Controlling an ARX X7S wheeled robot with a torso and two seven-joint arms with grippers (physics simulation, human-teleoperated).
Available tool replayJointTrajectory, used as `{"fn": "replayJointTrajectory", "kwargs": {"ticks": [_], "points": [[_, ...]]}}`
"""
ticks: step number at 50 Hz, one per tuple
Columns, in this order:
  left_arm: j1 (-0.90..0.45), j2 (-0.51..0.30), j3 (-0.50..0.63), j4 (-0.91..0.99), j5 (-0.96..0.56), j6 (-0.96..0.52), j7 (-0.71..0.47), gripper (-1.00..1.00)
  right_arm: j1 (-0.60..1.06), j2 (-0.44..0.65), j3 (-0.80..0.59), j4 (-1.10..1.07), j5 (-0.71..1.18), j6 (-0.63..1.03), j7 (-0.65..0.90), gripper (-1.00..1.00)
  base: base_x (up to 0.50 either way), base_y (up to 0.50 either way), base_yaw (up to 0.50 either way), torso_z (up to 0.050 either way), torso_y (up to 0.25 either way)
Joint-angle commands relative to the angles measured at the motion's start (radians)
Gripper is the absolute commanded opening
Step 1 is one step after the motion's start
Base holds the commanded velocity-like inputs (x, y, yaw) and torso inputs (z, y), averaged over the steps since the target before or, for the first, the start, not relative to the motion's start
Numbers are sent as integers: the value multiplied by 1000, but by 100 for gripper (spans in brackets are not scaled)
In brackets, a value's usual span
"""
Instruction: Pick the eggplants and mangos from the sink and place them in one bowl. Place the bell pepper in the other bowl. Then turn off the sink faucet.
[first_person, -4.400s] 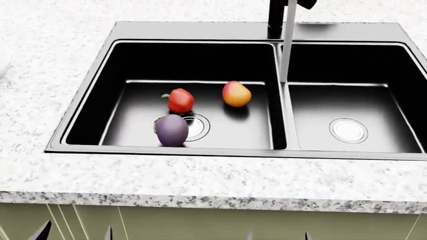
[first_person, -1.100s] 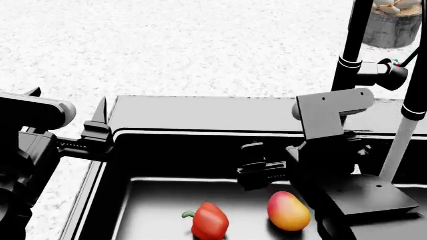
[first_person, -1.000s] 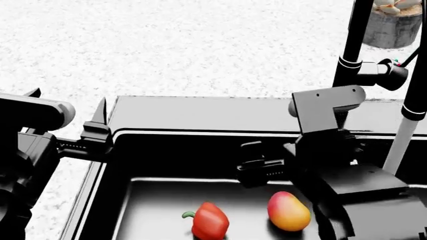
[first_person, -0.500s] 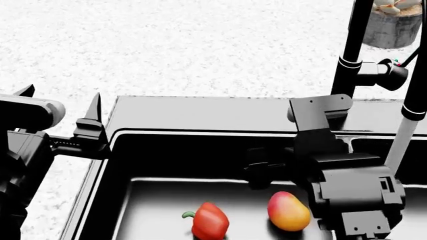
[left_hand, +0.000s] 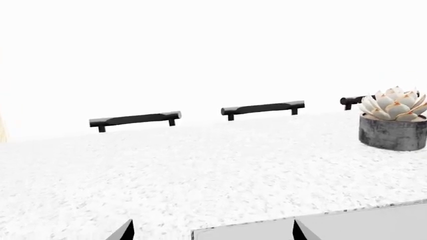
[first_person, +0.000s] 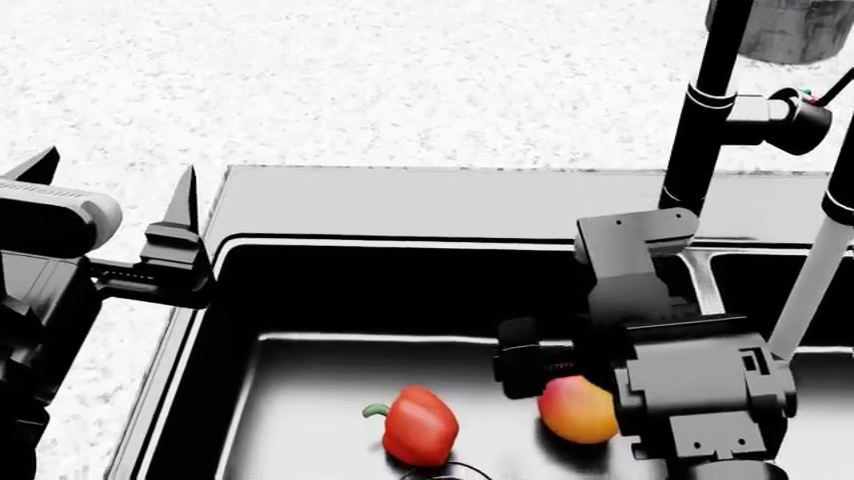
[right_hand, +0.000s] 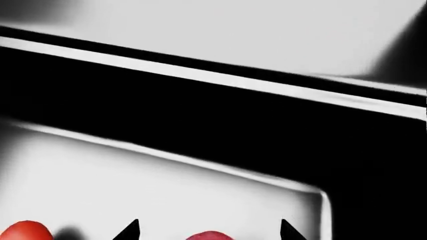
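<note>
Head view: black sink (first_person: 400, 205) set in a speckled white tabletop (first_person: 334, 80). Left basin holds the pepper (first_person: 419, 427), red w/ green stem, lying on the basin floor, and the mango (first_person: 577, 412), red-to-orange, just beside it toward the divider. Eggplant not seen in any view.

R gripper (first_person: 527, 358) reaches down into the left basin, directly above the mango; its body covers part of the fruit. Wrist view: two dark fingers (right_hand: 128, 231) spread apart, w/ the red top of the mango (right_hand: 209, 235) between them, not touched. A second red patch, the pepper (right_hand: 23, 231), sits off to one side on the pale basin floor; the sink (right_hand: 200, 75) rim crosses behind as a bright band.

L gripper (first_person: 107, 185) hangs above the tabletop at the sink's outer left rim, well apart from both fruits. Its pointed fingers (first_person: 180, 195) stand apart w/ nothing between them; wrist view shows the fingers (left_hand: 123, 231) at the frame edge, open over tabletop (left_hand: 200, 170) and the sink (left_hand: 333, 227) corner.

Faucet (first_person: 701, 130): tall black post behind the divider, stubby side lever pointing R; a pale slanted stream or spout descends toward the right basin. Flow state cannot be told w/ certainty.

Background, L wrist view: potted succulent (left_hand: 393, 117) on the tabletop; three black handles (left_hand: 263, 107) along the white wall behind.
</note>
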Motion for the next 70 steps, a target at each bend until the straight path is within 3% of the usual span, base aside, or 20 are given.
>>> {"fn": "replayJointTrajectory", "kwargs": {"ticks": [1, 13, 21, 36, 37, 49, 55, 68, 70], "points": [[-1, 36, 44, 9, 29, -6, -34, 100, 19, -17, -11, 68, -11, -28, -24, 100, 0, 0, 0, 0, -117], [-6, 4, 17, 3, -1, -7, -9, 100, 5, -1, -32, 17, -15, 30, -25, 100, 0, 0, 0, 1, -118], [-22, -16, -4, -8, -25, -9, 13, 100, -36, 43, -25, -145, 7, 180, -13, 100, 0, 0, 0, 1, -114], [-28, -1, -27, 9, -58, -51, -12, 100, -52, 53, -118, -138, -44, 152, -29, 100, 0, 0, 0, 0, -42], [-28, -1, -26, 8, -59, -51, -13, 100, -56, 57, -125, -147, -51, 149, -23, -100, 0, 0, 0, 0, -14], [-34, 1, -20, 4, -65, -61, -25, 100, -40, 67, -124, -249, -55, 163, -3, -100, 13, 1, -4, 0, -15], [-39, -4, -26, 2, -75, -76, -28, 100, -28, 94, -68, -484, -22, 274, 27, -100, 20, 3, -8, 0, -17], [-45, -3, -7, -12, -86, -92, -29, 100, -43, 140, 110, -1105, 83, 676, 102, -100, 19, 3, -6, 0, -17], [-49, -10, -9, -6, -94, -97, -21, 100, -76, 130, 174, -1184, 78, 663, 130, -100, 18, 4, -5, 0, -16]]}}
